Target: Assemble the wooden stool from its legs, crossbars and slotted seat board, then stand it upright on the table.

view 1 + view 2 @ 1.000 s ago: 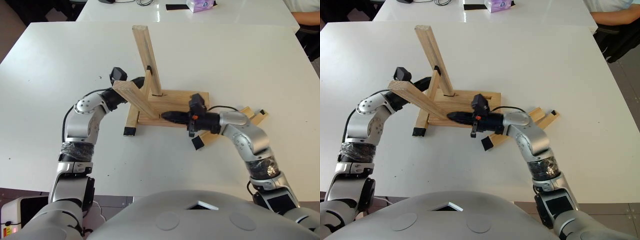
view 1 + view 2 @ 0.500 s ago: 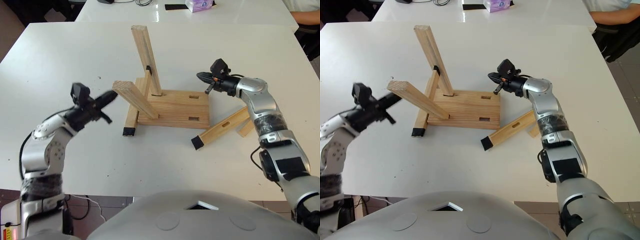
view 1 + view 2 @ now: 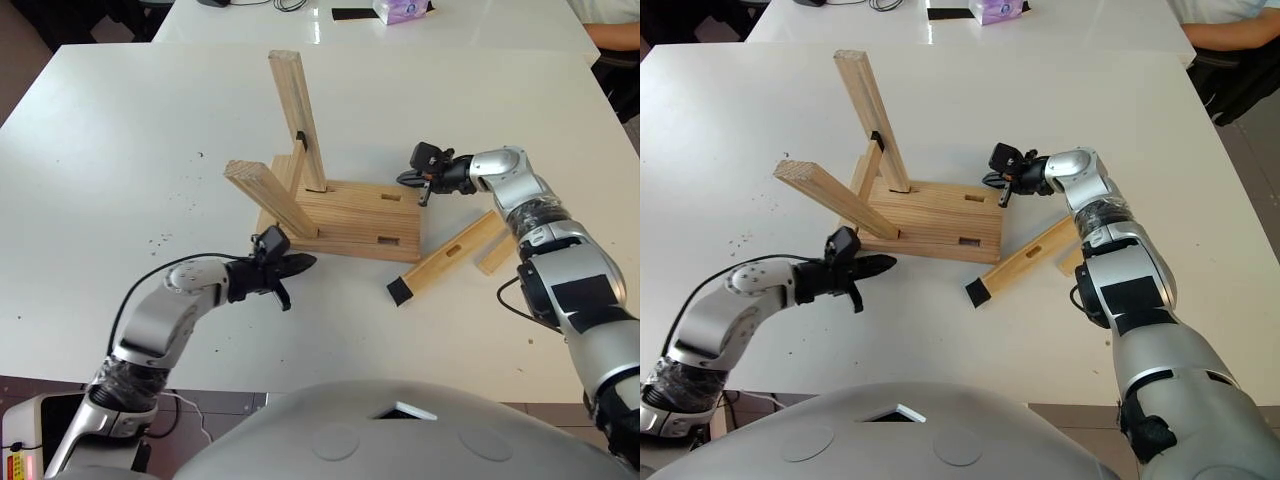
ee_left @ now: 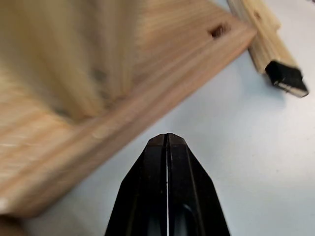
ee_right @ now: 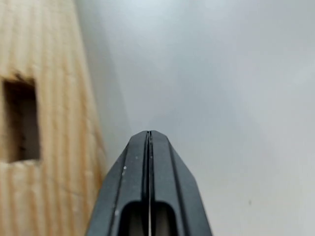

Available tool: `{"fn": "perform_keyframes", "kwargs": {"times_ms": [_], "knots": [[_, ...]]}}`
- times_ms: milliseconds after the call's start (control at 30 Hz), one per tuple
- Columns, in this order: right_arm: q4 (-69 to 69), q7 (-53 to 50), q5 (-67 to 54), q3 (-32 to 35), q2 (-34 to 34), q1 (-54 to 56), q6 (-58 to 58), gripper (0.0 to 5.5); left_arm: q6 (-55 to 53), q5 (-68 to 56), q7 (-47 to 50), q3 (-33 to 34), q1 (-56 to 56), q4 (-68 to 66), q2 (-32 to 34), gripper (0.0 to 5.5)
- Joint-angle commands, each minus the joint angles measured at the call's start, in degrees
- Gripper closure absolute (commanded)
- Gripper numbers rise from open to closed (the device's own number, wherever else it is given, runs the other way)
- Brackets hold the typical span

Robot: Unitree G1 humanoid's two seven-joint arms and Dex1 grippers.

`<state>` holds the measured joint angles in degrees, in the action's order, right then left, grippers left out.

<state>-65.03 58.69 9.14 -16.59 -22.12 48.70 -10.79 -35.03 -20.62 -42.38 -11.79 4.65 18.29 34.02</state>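
Two claws we are logging, both pressed together: left claw (image 3: 308,262) near the seat board (image 3: 350,215) at its near corner, right claw (image 3: 402,179) at its far corner; board lying on the tabletop (image 3: 120,130), upright leg (image 3: 297,115) slotted in.

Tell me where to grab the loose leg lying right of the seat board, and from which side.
Take the loose leg mid-length, near its slot, from straight above, closing across its width: it lies flat and slanted on the table, both long sides free there.

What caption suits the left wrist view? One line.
Shut left gripper facing the seat board edge, a loose leg lying beyond.
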Motion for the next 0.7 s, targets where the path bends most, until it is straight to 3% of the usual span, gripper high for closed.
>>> {"fn": "perform_keyframes", "kwargs": {"times_ms": [33, 333, 700], "knots": [[3.8, 5.9, -1.0, 0.3, -0.6, -1.5, -0.9, 5.47, -1.2, 2.7, 4.2, -0.7, -3.8, -2.5, -3.0, 5.50], [21.4, 11.8, -4.0, 0.0, -1.9, -13.7, 5.6, 5.47, -4.1, 3.6, 9.6, 0.1, -8.9, -2.5, -8.0, 5.50], [38.2, 10.0, -6.9, -0.9, -2.3, -23.3, 15.8, 5.47, 2.3, 7.5, 9.2, 0.0, -16.9, -17.3, -12.4, 5.50]]}}
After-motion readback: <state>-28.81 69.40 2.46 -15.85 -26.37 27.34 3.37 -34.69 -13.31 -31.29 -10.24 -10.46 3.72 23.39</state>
